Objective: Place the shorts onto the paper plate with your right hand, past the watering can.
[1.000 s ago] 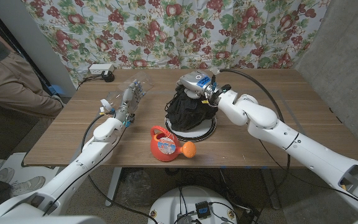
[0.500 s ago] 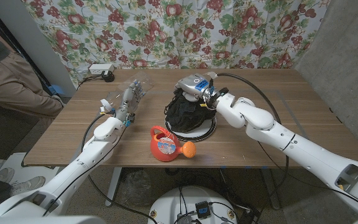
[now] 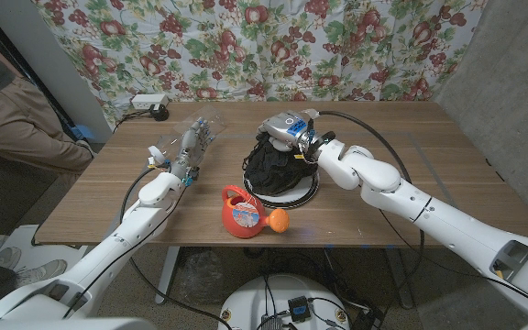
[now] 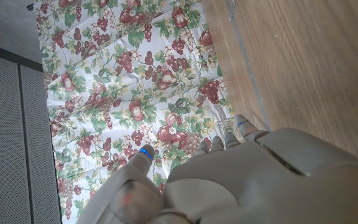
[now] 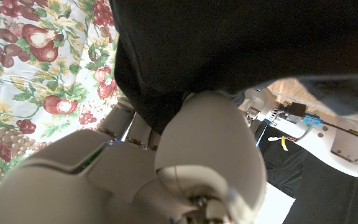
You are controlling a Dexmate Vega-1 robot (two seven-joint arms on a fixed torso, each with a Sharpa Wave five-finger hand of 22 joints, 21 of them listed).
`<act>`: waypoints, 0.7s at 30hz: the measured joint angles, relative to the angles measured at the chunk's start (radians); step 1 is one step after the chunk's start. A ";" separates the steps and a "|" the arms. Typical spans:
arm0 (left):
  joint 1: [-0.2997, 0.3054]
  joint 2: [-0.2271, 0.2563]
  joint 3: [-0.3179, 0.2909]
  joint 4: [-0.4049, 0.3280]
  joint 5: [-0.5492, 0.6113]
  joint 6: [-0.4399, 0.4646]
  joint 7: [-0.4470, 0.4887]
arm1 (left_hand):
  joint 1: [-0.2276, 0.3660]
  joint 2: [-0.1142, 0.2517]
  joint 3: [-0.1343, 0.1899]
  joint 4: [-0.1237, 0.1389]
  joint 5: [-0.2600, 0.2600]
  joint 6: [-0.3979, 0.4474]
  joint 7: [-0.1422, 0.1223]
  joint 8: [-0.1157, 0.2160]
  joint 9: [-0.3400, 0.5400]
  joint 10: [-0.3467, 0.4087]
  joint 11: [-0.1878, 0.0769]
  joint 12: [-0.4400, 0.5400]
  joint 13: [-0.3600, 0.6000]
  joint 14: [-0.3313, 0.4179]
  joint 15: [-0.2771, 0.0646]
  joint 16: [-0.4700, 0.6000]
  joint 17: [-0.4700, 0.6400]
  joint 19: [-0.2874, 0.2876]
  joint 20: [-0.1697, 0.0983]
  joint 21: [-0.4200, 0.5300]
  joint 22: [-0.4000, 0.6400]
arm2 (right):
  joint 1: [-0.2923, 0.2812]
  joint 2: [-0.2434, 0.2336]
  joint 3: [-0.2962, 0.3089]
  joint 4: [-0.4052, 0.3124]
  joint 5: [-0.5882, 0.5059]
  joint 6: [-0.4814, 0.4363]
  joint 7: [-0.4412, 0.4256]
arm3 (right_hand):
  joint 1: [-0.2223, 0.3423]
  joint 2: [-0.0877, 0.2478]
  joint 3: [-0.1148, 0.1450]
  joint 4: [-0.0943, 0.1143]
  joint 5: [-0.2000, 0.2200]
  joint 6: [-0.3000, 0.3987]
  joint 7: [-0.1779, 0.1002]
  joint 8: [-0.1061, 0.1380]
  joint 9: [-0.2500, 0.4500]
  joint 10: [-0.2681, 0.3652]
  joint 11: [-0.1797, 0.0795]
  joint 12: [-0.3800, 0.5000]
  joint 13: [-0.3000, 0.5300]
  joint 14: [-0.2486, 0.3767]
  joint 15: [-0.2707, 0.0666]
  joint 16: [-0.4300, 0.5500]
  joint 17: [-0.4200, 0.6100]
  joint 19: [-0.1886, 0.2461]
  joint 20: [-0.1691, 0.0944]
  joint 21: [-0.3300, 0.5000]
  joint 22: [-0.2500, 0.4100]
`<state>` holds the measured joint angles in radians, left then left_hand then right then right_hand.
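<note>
Two arms reach over the brown wooden surface (image 3: 411, 156) from the near corners. At the centre lies the round white paper plate (image 3: 308, 194), and the crumpled black fabric shorts (image 3: 276, 165) sit bunched in a mound on it, covering most of it so that only the rim from about 3 to 8 o'clock shows. The right hand (image 3: 287, 126) is at the top of that mound, at its 12 o'clock side, with fingers closed into the cloth; in the right wrist view the same hand (image 5: 166, 162) has its fingers (image 5: 122, 121) buried in the black fabric (image 5: 229, 43), pinching it. Just beside the plate at its 7 o'clock stands the small red plastic watering can (image 3: 242, 212) with an orange rose at the end of its spout, near the front edge of the surface. The left hand (image 3: 191, 145) is well apart at 9 o'clock from the plate, holding nothing, fingers apart and pointing away from the robot. A red-and-green fruit-print curtain (image 3: 246, 46) hangs behind the surface, and a white power strip (image 3: 148, 103) lies at its far left corner
</note>
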<state>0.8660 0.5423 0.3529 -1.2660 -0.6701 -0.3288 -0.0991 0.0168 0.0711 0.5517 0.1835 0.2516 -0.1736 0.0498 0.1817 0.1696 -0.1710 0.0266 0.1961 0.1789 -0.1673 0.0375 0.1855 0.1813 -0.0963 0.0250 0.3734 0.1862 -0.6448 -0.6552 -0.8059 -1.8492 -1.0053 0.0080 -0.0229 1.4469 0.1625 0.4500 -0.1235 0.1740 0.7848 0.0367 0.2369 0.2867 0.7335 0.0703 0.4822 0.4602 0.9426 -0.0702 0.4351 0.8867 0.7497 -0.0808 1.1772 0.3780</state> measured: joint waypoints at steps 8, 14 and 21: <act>0.000 0.000 0.000 0.001 0.001 0.000 -0.001 | 0.000 0.000 0.000 0.000 0.000 0.000 0.000 0.000 0.000 0.000 0.000 0.000 0.000 0.000 0.000 0.000 0.000 0.000 0.000 0.000 0.000 | 0.006 0.001 -0.012 0.011 -0.004 0.000 -0.003 | 0.004 0.004 0.009 0.007 0.000 -0.090 0.009 -0.040 0.000 -0.091 -0.006 -0.049 -0.020 -0.017 -0.020 -0.102 -0.080 -0.063 0.013 0.018 -0.037; 0.004 0.002 0.000 -0.004 0.001 0.000 -0.001 | 0.000 0.000 0.000 0.000 0.000 0.000 0.000 0.000 0.000 0.000 0.000 0.000 0.000 0.000 0.000 0.000 0.000 0.000 0.000 0.000 0.000 | 0.008 0.001 -0.015 0.012 -0.004 0.000 0.006 | -0.025 -0.012 0.011 -0.005 0.000 -0.119 0.014 -0.042 0.000 -0.147 -0.015 -0.088 -0.042 -0.005 -0.032 -0.151 -0.125 -0.096 0.018 0.027 -0.066; 0.012 0.007 -0.003 -0.015 0.001 0.000 0.004 | 0.000 0.000 0.000 0.000 0.000 0.000 0.000 0.000 0.000 0.000 0.000 0.000 0.000 0.000 0.000 0.000 0.003 0.000 0.000 -0.004 0.000 | 0.011 -0.005 -0.020 0.006 -0.004 0.000 0.024 | -0.144 -0.049 -0.048 0.032 -0.001 -0.181 0.022 -0.042 -0.004 -0.212 0.011 -0.168 -0.078 -0.164 -0.028 -0.224 -0.199 -0.183 0.025 0.019 -0.146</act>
<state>0.8776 0.5494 0.3503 -1.2810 -0.6688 -0.3288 -0.0946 0.0168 0.0711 0.5517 0.1835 0.2516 -0.1736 0.0498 0.1818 0.1696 -0.1710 0.0266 0.1961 0.1789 -0.1674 0.0375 0.1855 0.1841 -0.0963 0.0250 0.3695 0.1862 -0.6343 -0.6606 -0.8255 -1.8428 -1.0094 0.0085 0.0010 1.3026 0.1139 0.4023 -0.0912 0.1733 0.6040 0.0585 0.1948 0.2823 0.5211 0.0816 0.3142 0.3827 0.7785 -0.0982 0.2112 0.6879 0.5667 -0.0553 1.1959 0.2321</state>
